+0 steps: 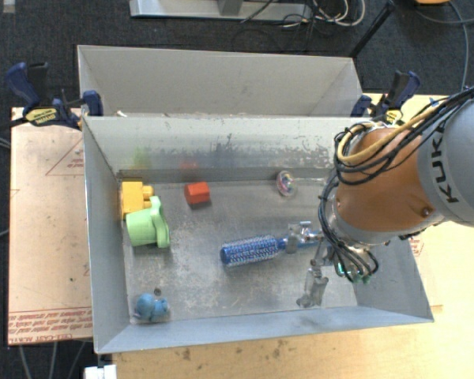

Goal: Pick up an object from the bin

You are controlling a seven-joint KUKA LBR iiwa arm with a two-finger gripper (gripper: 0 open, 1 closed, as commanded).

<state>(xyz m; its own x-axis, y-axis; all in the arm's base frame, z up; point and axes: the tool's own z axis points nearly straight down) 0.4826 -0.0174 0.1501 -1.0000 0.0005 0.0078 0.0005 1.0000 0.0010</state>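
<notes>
Claw [310, 289]: low over the front right floor of the bin [221, 144], under the orange wrist; I cannot tell how far open it is; I see nothing in it.
Nearest thing: blue brush [253, 251], flat on the mid-floor; bristles left, blue handle towards the claw; handle end near the claw, not touching.
Others: red cube [197, 193] and small clear ring [285, 182] by the back wall; yellow block [133, 196] touching green cup [147, 229] at left; blue lump [150, 309] front left; all well apart from the claw.
Step, as I judge it: choosing a pick; nothing lifted yet.
Doing it well: I would take the brush; straddle it across its width, not along; come down on the thicker bristle head; keep off the right wall.
</notes>
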